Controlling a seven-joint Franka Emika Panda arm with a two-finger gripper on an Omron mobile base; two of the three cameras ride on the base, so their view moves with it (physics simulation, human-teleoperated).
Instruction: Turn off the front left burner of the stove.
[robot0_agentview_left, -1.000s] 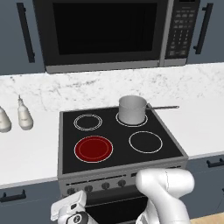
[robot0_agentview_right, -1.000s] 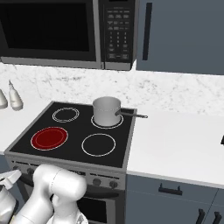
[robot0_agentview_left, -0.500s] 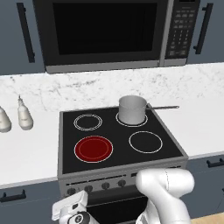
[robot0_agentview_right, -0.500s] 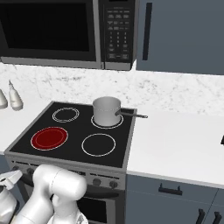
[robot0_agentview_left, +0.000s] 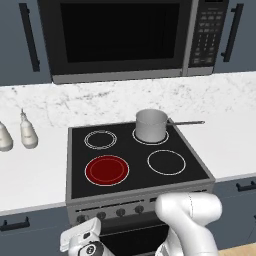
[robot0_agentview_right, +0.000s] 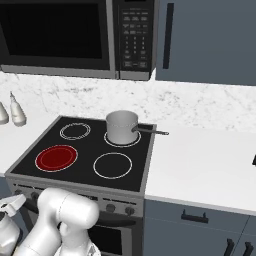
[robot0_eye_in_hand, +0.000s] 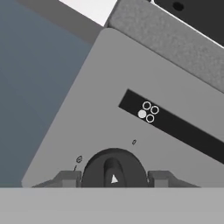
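The two-finger gripper (robot0_eye_in_hand: 113, 178) stands open in the hand view, its two dark finger tips (robot0_eye_in_hand: 65, 178) spread to either side of a round dark control knob (robot0_eye_in_hand: 113, 170) on the grey steel front panel; whether the tips touch the knob cannot be told. The knob carries a raised bar with a small white pointer, and above and to its right a black label strip (robot0_eye_in_hand: 170, 124) shows four small circles, one filled white. In the left base view the white arm bends down from the lower right, and the hand (robot0_agentview_left: 82, 242) hangs low before the left end of the knob row on the black glass four-circle stove (robot0_agentview_left: 137, 192). The front left burner (robot0_agentview_left: 106, 169) shows as a wide red disc at the near left of the cooktop. A grey steel saucepan (robot0_agentview_left: 151, 124) with a long thin handle sits on the rear right circle. Two pale bottles (robot0_agentview_left: 28, 133) stand on the white marbled counter (robot0_agentview_left: 30, 175) left of the stove, and a black microwave (robot0_agentview_left: 125, 37) hangs above. The right base view shows the arm's white elbow (robot0_agentview_right: 67, 212) in front of the knob row, and the same red disc.
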